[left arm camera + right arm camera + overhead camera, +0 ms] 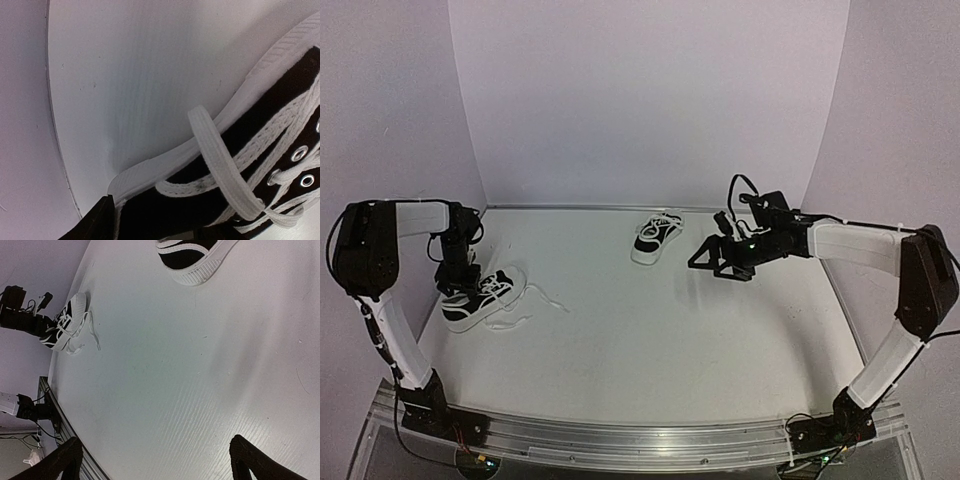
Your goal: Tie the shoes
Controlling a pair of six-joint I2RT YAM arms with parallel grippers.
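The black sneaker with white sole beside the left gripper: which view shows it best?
The top external view: the black sneaker with white sole appears whole, with loose white laces trailing. The left wrist view shows only part of its side, close up. The right wrist view shows it small and distant.

Arms (400,335) (850,245) white with black joints — right hand (713,265) black, cable (735,190) looped above
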